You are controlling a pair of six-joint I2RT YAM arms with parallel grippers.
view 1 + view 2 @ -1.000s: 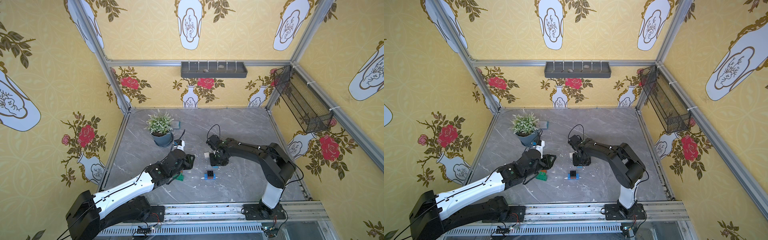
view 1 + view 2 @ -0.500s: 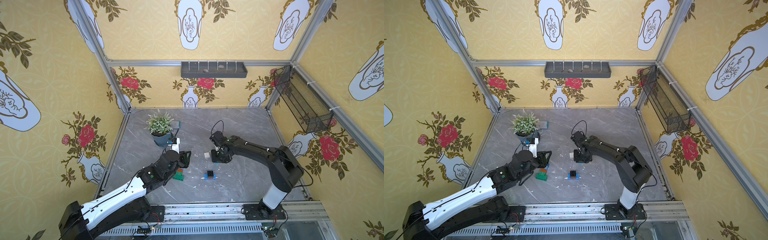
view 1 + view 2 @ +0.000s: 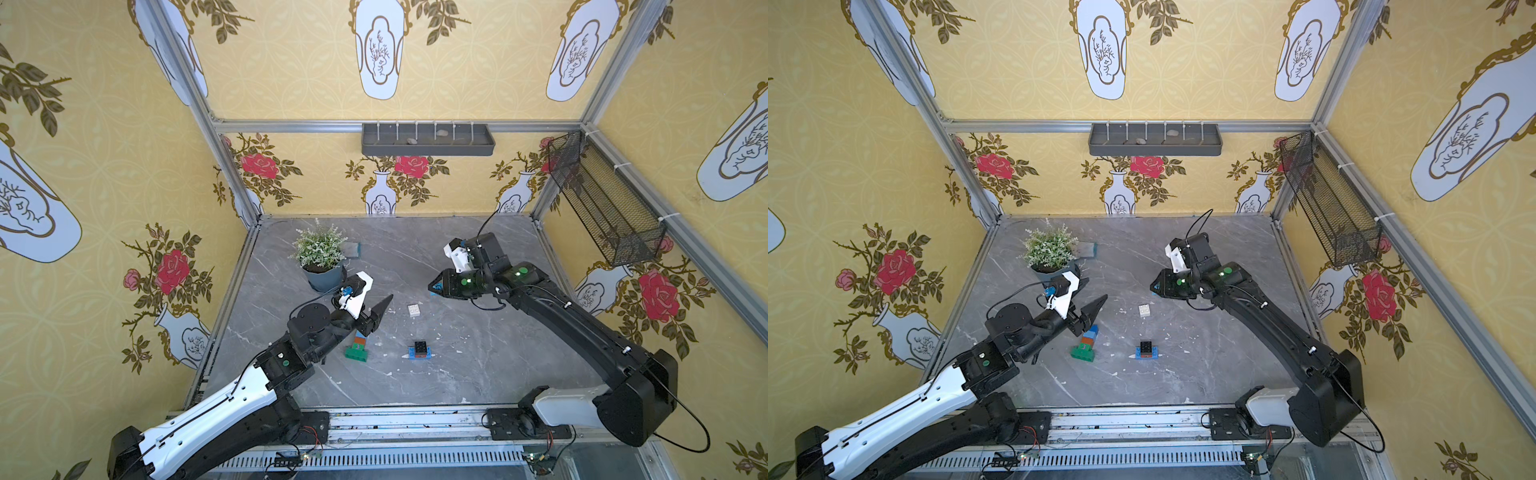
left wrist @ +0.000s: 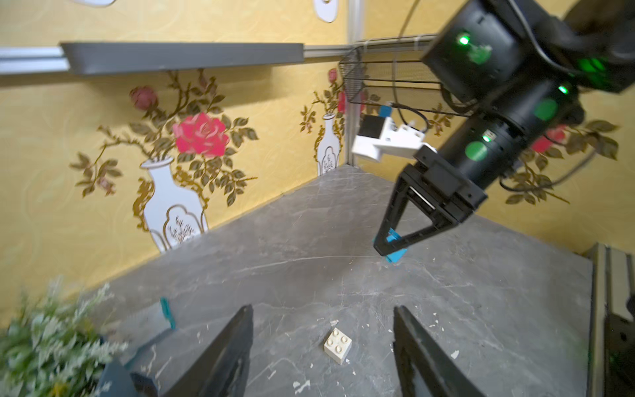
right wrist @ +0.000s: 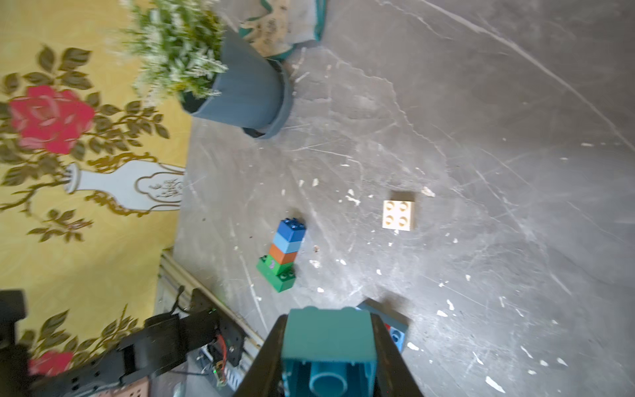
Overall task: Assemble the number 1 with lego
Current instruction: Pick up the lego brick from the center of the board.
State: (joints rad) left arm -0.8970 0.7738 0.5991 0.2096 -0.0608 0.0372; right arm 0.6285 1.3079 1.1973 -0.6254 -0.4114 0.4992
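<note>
Ten lego bricks show in all, nine of them on the grey counter (image 3: 498,353). Five form one stack lying on its side near the front left: dark blue at the far end, then light blue, orange-brown, a green square and a long green base. Three form a low cluster (image 3: 420,351) just right of it, black over red on a long blue brick. One white brick (image 3: 413,310) lies alone, studs up, further back and between the two arms. The tenth, a teal brick (image 4: 395,256), sits in the right jaws, which are closed narrowly on its two sides, to the right of the white brick and behind it. The left jaws stand wide apart with nothing between them, raised just behind the stack and pointing toward the white brick. The left arm (image 3: 316,328) reaches in from the front left, and its end covers the stack's far end in a top view. One potted plant (image 3: 320,257) stands at the back left, with one teal-edged pad (image 3: 351,249) just behind it. One grey shelf (image 3: 428,141) holding two stones (image 3: 410,141) hangs on the back wall. One wire basket (image 3: 602,199) hangs on the right wall. White flecks (image 3: 440,334) dot the counter.
</note>
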